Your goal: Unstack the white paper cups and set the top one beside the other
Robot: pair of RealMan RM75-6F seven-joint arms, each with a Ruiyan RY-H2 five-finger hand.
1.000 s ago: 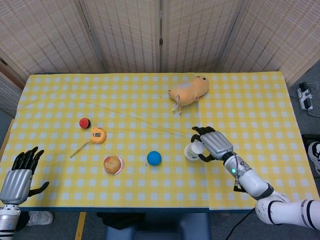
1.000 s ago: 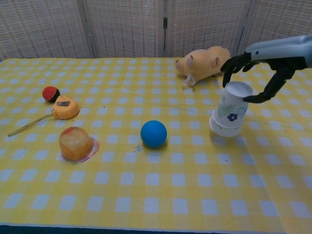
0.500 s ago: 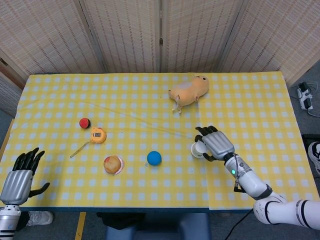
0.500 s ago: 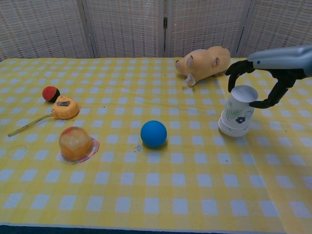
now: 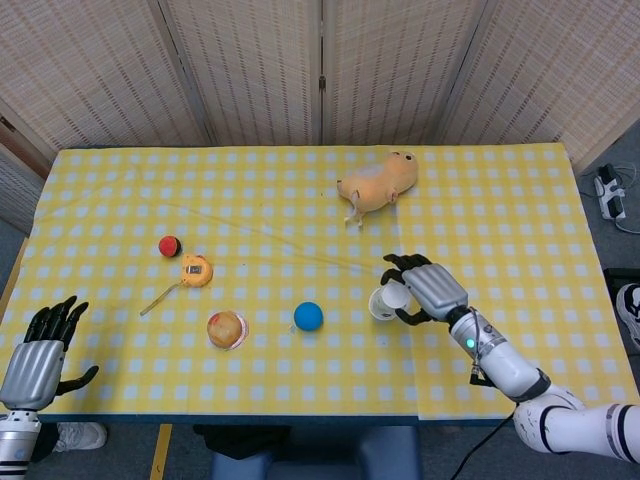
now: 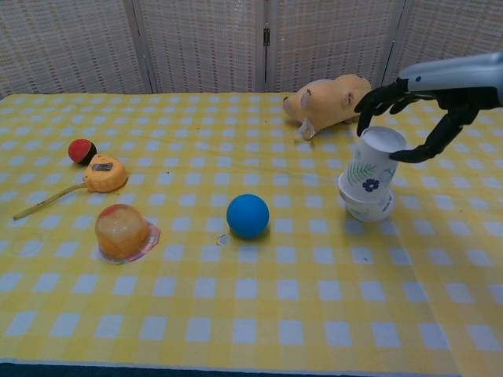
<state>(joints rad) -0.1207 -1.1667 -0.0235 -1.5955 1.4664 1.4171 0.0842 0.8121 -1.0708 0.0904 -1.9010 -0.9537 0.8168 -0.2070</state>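
item: my right hand (image 6: 428,106), over the near-right part of the yellow checked tablecloth (image 6: 259,314). fingers curled around the closed end of the top cup (image 6: 371,162), thumb on the side toward me, the others over the far side. grip is loose-looking but the cup is held.

item: top cup, white with a blue flower and green leaves printed on it, upside down, tilted with its closed end leaning toward my hand. its open end sits partly lifted off the lower cup (image 6: 367,206).

item: lower cup, white, directly under my right hand, on the cloth. in the head view both cups (image 5: 389,301) show just left of my right hand (image 5: 430,289); the two cannot be told apart there.

item: my left hand (image 5: 40,345), well apart from the right, at the near-left table edge, fingers spread, holding nothing.

item: blue ball (image 6: 247,216), to the left of my right hand, near the cups but not touching.

item: plush pig (image 6: 328,100), beyond my right hand, lying on its side.

item: orange tape measure (image 6: 104,173), red ball (image 6: 80,150) just beyond it, and a translucent orange dome (image 6: 122,232), all far left of my right hand.
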